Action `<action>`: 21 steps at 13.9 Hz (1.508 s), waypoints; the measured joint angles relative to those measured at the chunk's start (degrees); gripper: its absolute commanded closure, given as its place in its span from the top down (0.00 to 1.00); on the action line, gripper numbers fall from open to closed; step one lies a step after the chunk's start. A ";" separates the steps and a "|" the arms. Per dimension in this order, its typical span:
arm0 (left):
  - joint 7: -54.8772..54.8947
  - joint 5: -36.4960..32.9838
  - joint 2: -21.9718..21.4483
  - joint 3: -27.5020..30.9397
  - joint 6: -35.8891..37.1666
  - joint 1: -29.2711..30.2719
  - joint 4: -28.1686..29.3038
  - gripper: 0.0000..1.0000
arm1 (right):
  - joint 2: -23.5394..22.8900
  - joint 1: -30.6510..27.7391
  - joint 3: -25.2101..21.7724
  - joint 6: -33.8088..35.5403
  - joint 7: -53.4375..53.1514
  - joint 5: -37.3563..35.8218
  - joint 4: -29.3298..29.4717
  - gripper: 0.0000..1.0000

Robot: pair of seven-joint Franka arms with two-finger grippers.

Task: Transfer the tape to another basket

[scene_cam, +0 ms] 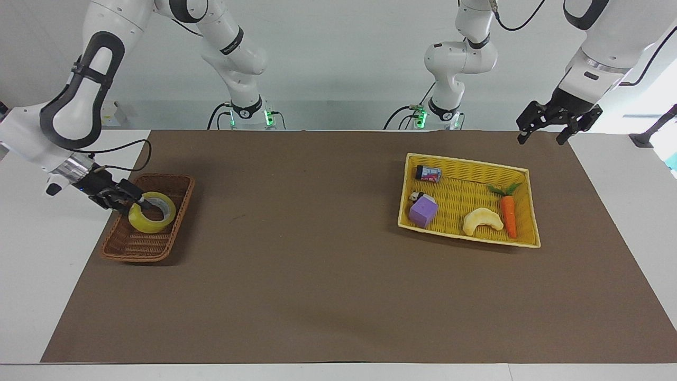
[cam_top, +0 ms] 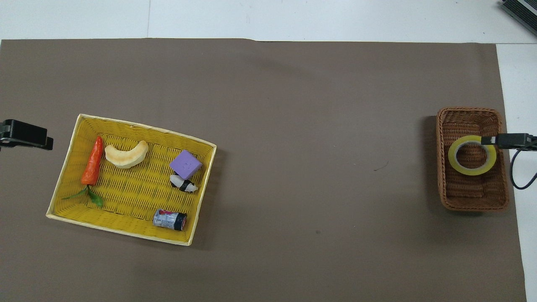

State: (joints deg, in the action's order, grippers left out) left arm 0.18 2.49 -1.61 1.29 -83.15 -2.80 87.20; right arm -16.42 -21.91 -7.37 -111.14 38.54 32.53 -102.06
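My right gripper (scene_cam: 128,199) sits at the edge of the tape (scene_cam: 152,212), its fingers spread apart and gripping nothing. The tape lies in the brown basket (scene_cam: 138,247) at my right arm's end of the worktop. My left gripper (scene_cam: 545,129) hangs open and empty over the worktop's edge beside the yellow tray (scene_cam: 521,241).

Tape (scene_cam: 152,212) lies in the brown basket (scene_cam: 138,244), right gripper (scene_cam: 128,200) at its rim; left gripper (scene_cam: 545,130) hangs open near the yellow tray (scene_cam: 467,165).
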 measured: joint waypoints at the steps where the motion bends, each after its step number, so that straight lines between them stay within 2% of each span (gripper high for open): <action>1: 0.06 0.00 0.02 0.22 1.81 0.12 -0.77 1.00 | 0.79 0.69 0.14 0.00 0.03 -0.59 1.19 1.00; 6: 0.37 0.00 0.01 0.48 4.36 0.14 -1.96 1.00 | 5.15 8.56 0.29 -0.48 -4.41 -13.98 5.54 1.00; 11: 0.37 0.00 0.01 0.48 4.40 0.14 -1.95 1.00 | 9.64 16.93 0.49 0.54 -21.50 -23.95 5.99 1.00; 15: 0.37 0.00 0.01 0.54 4.41 0.14 -1.95 1.00 | 12.38 22.55 0.63 5.10 -32.98 -27.95 5.96 1.00; 18: 0.37 0.00 0.01 0.54 4.42 0.14 -1.95 1.00 | 14.42 24.90 0.70 11.06 -40.07 -28.93 6.78 1.00; 21: 0.37 0.00 0.01 0.56 4.42 0.14 -1.95 1.00 | 15.88 24.79 0.50 21.06 -41.31 -29.18 12.51 1.00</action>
State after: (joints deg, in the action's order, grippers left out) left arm 0.55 2.49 -1.61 1.85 -78.73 -2.65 85.25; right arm -0.54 2.89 -6.87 -90.08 -2.77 3.35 -89.55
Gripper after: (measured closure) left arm 0.000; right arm 0.000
